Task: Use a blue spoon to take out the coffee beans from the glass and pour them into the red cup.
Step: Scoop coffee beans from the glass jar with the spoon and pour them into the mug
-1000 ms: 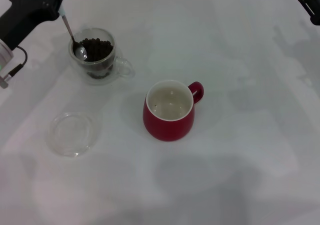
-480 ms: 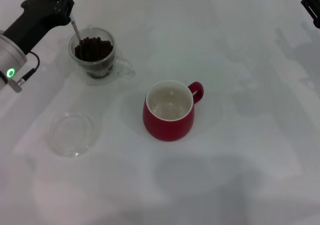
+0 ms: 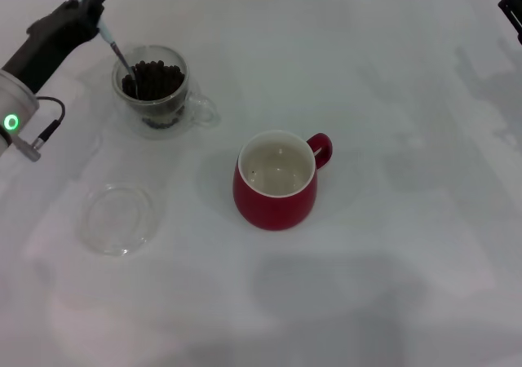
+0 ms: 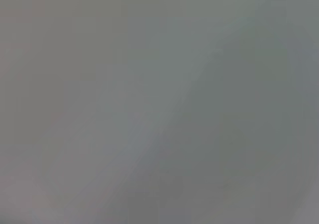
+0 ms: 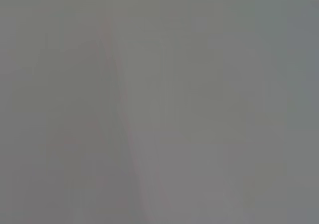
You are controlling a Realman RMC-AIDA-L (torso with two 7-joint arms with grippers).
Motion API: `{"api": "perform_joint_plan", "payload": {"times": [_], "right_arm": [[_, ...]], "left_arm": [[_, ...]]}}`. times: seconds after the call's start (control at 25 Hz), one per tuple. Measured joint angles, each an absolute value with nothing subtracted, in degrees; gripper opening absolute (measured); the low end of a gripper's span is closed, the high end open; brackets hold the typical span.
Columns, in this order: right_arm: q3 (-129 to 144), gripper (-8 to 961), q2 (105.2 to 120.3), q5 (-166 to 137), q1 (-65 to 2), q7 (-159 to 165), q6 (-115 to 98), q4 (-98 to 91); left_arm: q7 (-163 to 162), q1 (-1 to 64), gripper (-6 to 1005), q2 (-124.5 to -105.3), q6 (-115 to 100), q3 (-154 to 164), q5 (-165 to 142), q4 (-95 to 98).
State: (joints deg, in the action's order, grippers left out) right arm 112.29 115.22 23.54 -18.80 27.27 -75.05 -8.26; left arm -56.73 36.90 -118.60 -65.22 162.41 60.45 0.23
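Observation:
In the head view the glass [image 3: 159, 90] stands at the back left, filled with dark coffee beans [image 3: 155, 80]. My left gripper [image 3: 95, 12] is just behind and to the left of it, shut on the blue spoon [image 3: 117, 51]. The spoon's thin neck slants down into the beans and its bowl is buried among them. The red cup [image 3: 277, 181] stands near the middle with its white inside showing and its handle to the right. My right gripper [image 3: 514, 4] is parked at the far right edge. Both wrist views show only a blank grey surface.
A flat clear glass saucer [image 3: 118, 218] lies on the white table [image 3: 391, 245] at the front left, in front of the glass.
The spoon's bowl, earlier resting at the glass's left rim, has gone down into the beans. My left gripper has shifted slightly along the back left; the right arm has stayed put.

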Motion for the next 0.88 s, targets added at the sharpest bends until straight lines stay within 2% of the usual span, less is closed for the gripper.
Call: {"api": "perform_joint_plan", "payload": {"times": [0.88], "right_arm": [[112.06, 826, 115.22, 23.65, -18.81, 27.23, -75.04, -8.21]], "left_arm": [[-76.74, 35.82, 134, -118.37, -64.41, 162.35, 58.89, -0.45]]}}
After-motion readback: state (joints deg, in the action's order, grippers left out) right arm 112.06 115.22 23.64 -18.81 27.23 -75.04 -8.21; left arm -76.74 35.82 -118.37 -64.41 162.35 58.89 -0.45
